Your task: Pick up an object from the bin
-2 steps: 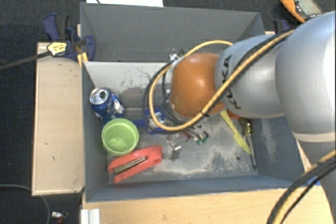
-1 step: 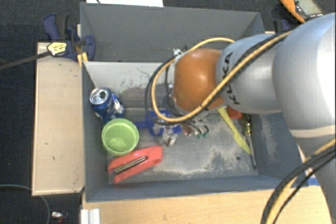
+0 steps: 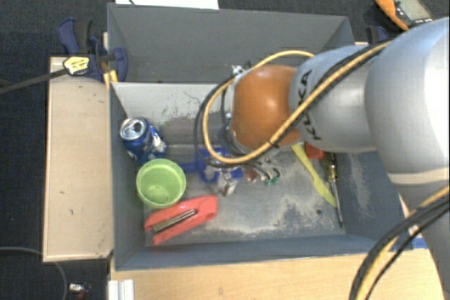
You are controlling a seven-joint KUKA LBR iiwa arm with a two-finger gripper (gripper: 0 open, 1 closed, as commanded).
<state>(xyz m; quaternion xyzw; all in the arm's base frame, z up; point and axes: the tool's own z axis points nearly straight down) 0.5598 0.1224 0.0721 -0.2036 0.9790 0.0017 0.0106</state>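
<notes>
Near the middle of the grey metal bin (image 3: pixel 281 53), the gripper (image 3: pixel 226 184) is low, just beside a small blue plastic piece (image 3: pixel 205 168); whether it is wide or narrow I cannot tell. Toward the left wall lie a round green cup (image 3: pixel 162 183), a dented blue can (image 3: pixel 139 137) and a flat red stapler (image 3: pixel 181 216).

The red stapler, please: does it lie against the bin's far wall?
No, the red stapler lies by the near wall, beside the green cup.
</notes>
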